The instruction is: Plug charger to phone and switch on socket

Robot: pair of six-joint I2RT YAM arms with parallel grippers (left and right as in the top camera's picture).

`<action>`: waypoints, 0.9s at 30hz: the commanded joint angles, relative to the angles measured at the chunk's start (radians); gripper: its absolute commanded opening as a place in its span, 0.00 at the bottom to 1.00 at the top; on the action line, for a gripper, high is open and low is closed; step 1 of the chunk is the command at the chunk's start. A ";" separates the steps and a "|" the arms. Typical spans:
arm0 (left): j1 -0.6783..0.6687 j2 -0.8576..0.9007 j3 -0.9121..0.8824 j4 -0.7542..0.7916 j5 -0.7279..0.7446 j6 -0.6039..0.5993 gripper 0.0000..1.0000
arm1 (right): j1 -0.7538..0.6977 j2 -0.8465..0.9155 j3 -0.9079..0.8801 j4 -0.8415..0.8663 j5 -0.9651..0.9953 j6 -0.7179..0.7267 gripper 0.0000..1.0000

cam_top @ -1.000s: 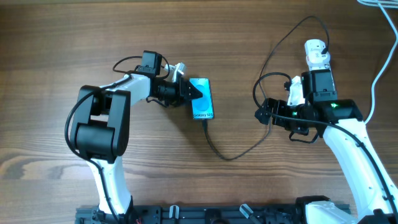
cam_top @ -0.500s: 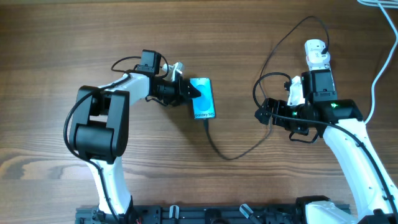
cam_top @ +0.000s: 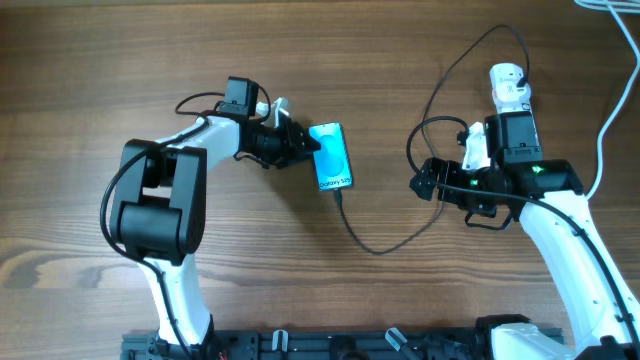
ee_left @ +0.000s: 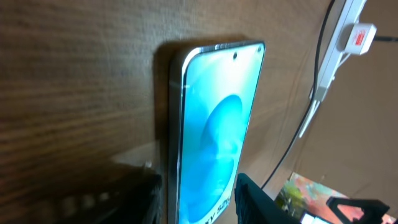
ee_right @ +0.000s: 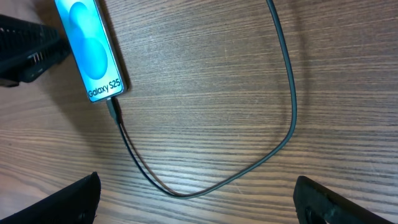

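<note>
Left gripper [cam_top: 303,148] part open, its dark fingers against one side of the phone. Cyan screen lit, with the "Galaxy S25" end toward the robot bases. Charger [cam_top: 385,248] connector tip [ee_right: 112,107] sits in that end. Cable loops over the wooden table [cam_top: 80,60] and up to the white socket [cam_top: 510,88]. Right gripper [cam_top: 422,184] spread wide, holding nothing, just beside the cable loop, below the socket.

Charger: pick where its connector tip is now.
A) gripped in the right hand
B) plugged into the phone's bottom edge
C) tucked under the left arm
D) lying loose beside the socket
B: in the right wrist view the charger meets the edge of the phone just below the Galaxy S25 text.
</note>
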 commanded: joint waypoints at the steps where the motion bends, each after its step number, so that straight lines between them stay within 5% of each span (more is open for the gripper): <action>1: 0.019 0.064 -0.039 0.032 -0.260 -0.039 0.42 | 0.002 0.010 0.000 0.003 0.018 -0.013 0.99; 27: -0.047 0.064 -0.039 0.274 -0.253 -0.055 0.50 | 0.002 0.010 0.000 0.003 0.018 -0.013 0.99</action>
